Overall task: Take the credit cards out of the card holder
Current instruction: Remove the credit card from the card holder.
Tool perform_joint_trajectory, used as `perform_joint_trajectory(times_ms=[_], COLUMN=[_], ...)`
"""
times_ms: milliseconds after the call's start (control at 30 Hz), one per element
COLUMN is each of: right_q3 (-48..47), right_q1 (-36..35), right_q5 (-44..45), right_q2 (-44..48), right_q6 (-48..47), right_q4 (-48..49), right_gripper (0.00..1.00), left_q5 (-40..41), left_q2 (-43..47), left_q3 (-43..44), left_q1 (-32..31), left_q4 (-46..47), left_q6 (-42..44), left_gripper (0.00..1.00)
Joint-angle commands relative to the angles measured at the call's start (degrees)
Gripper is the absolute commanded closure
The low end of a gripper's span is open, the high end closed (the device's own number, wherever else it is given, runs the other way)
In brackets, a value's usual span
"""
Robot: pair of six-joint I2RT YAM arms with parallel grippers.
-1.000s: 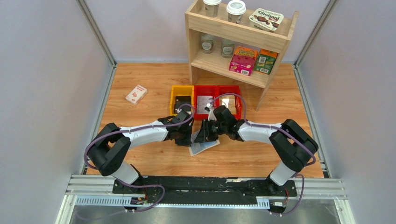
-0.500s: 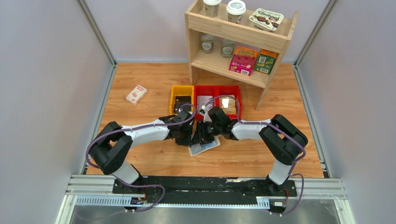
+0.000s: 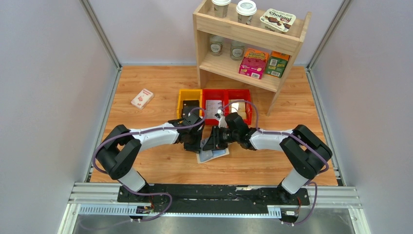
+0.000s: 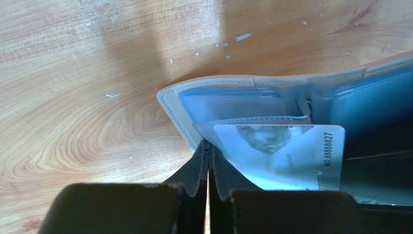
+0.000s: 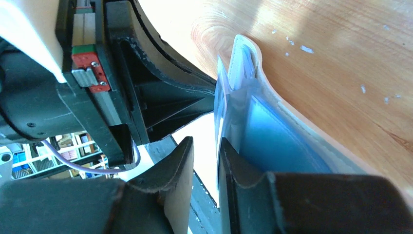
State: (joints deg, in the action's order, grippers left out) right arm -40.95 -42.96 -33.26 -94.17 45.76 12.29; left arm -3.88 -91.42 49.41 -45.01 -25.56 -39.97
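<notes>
The card holder (image 3: 217, 155) lies open on the wood between my two grippers, its cream edge (image 4: 175, 107) and blue-grey lining showing in the left wrist view. A silver-grey credit card (image 4: 282, 156) with printed numbers sticks partly out of a pocket. My left gripper (image 4: 208, 148) is shut, with its tips pressed against the holder's near edge; it also shows in the top view (image 3: 196, 144). My right gripper (image 5: 204, 146) is slightly open, and the card's edge (image 5: 220, 105) stands between its jaws against the right finger. The holder's flap (image 5: 272, 126) curls up beside it.
A yellow bin (image 3: 189, 96) and two red bins (image 3: 225, 93) stand just behind the grippers. A wooden shelf (image 3: 248, 39) with cups and boxes is at the back. A white-and-red small box (image 3: 141, 98) lies at the far left.
My right gripper slid left toward the left gripper, then came back slightly right. The left gripper and the card holder stayed nearly in place.
</notes>
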Motion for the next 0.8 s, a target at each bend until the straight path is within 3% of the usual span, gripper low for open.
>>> perform_joint_trajectory(times_ms=[0, 600, 767], right_q3=[1.04, 6.67, 7.64], right_q1=[0.95, 7.10, 7.71], right_q5=[-3.04, -3.83, -2.78], right_q2=[3.29, 8.21, 9.79], right_q6=[1.00, -0.41, -1.90], right_q4=[4.84, 3.62, 1.59], right_gripper=[0.75, 0.81, 0.99], left_q5=[-0.07, -0.25, -0.16], left_q2=[-2.89, -2.54, -2.10], left_q3=[-0.10, -0.28, -0.54], left_q1=[-0.69, -0.78, -0.78], left_q4=[0.86, 1.13, 1.48], left_q6=[0.94, 0.94, 1.12], left_gripper=[1.00, 1.00, 1.00])
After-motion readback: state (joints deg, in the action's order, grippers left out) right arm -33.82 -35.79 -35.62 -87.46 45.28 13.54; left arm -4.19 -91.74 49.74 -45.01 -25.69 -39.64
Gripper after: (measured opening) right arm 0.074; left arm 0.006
